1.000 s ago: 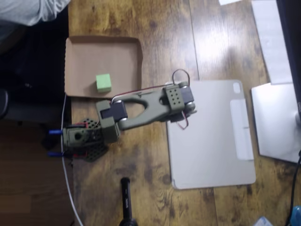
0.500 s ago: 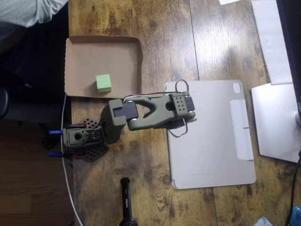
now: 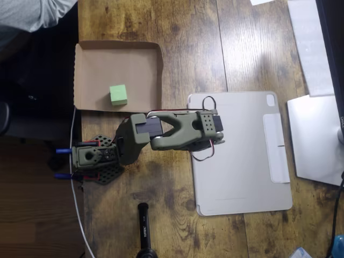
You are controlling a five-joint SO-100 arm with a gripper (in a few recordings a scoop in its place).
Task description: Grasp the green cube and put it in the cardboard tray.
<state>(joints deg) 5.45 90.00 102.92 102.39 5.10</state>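
Observation:
The green cube (image 3: 118, 94) rests inside the cardboard tray (image 3: 97, 62), near the tray's lower rim, with nothing touching it. The olive-green arm (image 3: 172, 130) lies folded below and to the right of the tray. Its elbow (image 3: 208, 124) hangs over the left edge of the grey tablet cover. The fingers sit under the upper arm, hidden from above, and I cannot make out how the jaws stand. The wrist is apart from the cube, a short way below it and to its right.
The grey tablet cover (image 3: 244, 156) lies flat at the right of the arm. The arm's base (image 3: 94, 158) stands at the table's left edge with a white cable (image 3: 78, 215). A black rod (image 3: 144, 228) sits at the bottom. White papers (image 3: 314, 137) lie far right.
The arm has swung slightly downward in the picture, away from the tray. The cube has stayed in the tray.

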